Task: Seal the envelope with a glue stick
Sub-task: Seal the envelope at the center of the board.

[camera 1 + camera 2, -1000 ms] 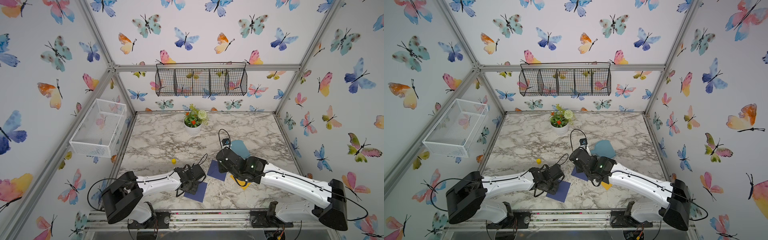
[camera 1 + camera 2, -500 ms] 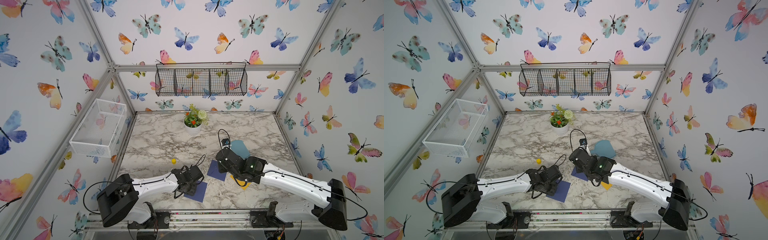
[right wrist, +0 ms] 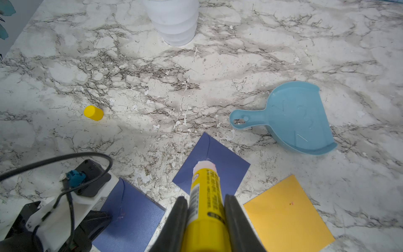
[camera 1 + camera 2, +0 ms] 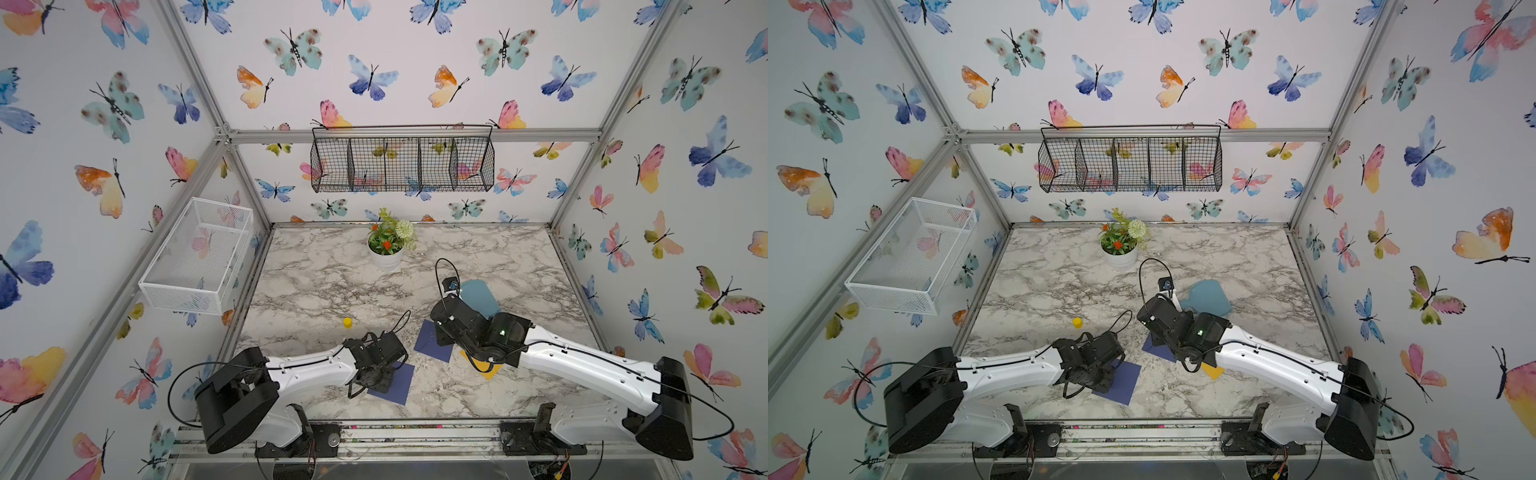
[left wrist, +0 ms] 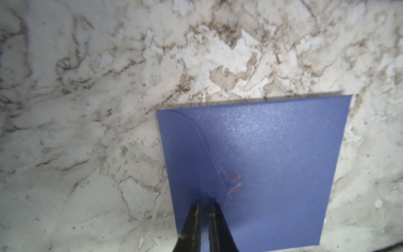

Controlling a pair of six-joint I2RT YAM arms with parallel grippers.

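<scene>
Right gripper [image 3: 206,199]: jaws clamped on the uncapped yellow cylindrical glue stick [image 3: 205,183].
Stick's pale tip: over the dark blue paper envelope [image 3: 227,167]; contact unclear.
Small yellow plastic cap [image 3: 93,113]: lying on the marble-patterned table [image 3: 152,87], well apart.
Light blue plastic dustpan [image 3: 298,117]: beyond the envelope.

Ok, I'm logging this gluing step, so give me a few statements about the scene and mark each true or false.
1. The right gripper grips the glue stick. True.
2. The glue stick is capped. False: its tip is bare, and the yellow cap lies apart on the marble table.
3. The left gripper is over the yellow card. False: it is over a navy envelope.
4. A second navy envelope lies on the table. True.
</scene>
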